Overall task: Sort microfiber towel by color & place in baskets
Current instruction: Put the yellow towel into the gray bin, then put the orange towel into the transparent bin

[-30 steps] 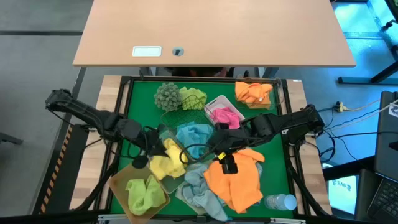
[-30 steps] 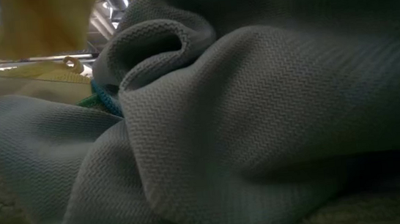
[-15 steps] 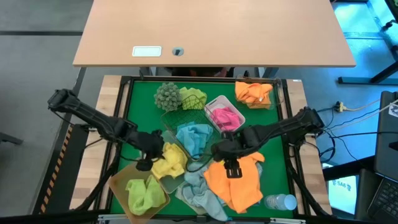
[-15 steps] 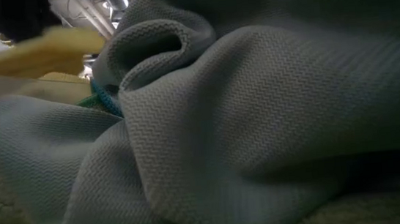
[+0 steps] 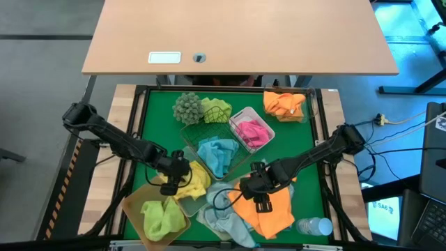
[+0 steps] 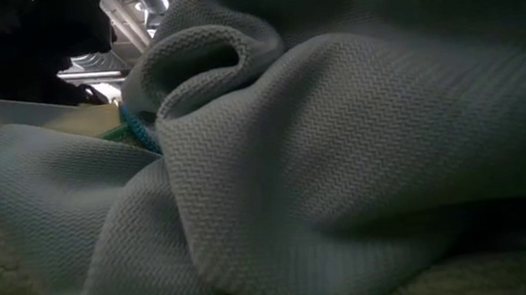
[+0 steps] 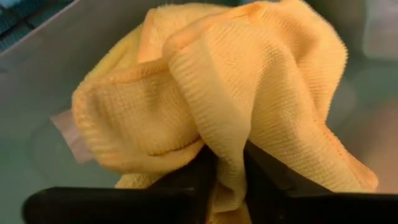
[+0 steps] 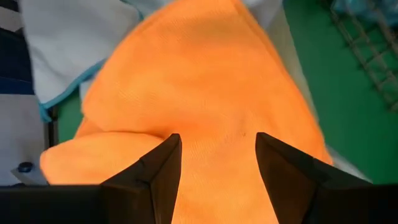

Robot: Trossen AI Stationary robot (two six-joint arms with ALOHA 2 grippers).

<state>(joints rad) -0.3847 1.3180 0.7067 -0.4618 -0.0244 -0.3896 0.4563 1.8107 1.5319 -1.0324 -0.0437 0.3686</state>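
Note:
A yellow microfiber towel lies bunched in a frosted clear basket at the near left, and my left gripper is opening on it from above. My right gripper stands open over a large orange towel that lies spread on other cloths at the near middle. I cannot tell whether its fingers touch the cloth. A light blue towel fills the low view. My left gripper is letting go of a raised fold of the yellow towel between its two fingers, coming steeply from above. The rest of the towel lies slack and bunched on the basket's floor below the fingers.
A green wire mesh basket holds a light blue towel. A clear basket holds a pink one. An orange towel lies at the far right, and a lime green one lies in the amber basket at the near left. There is also a bobbly ball and a bottle.
My left gripper has gone down and tipped steeper with the yellow towel. The towel hung below it before and now lies bunched in the frosted basket. My right gripper has come down, a little toward the near edge, over the orange towel, and has stayed open.

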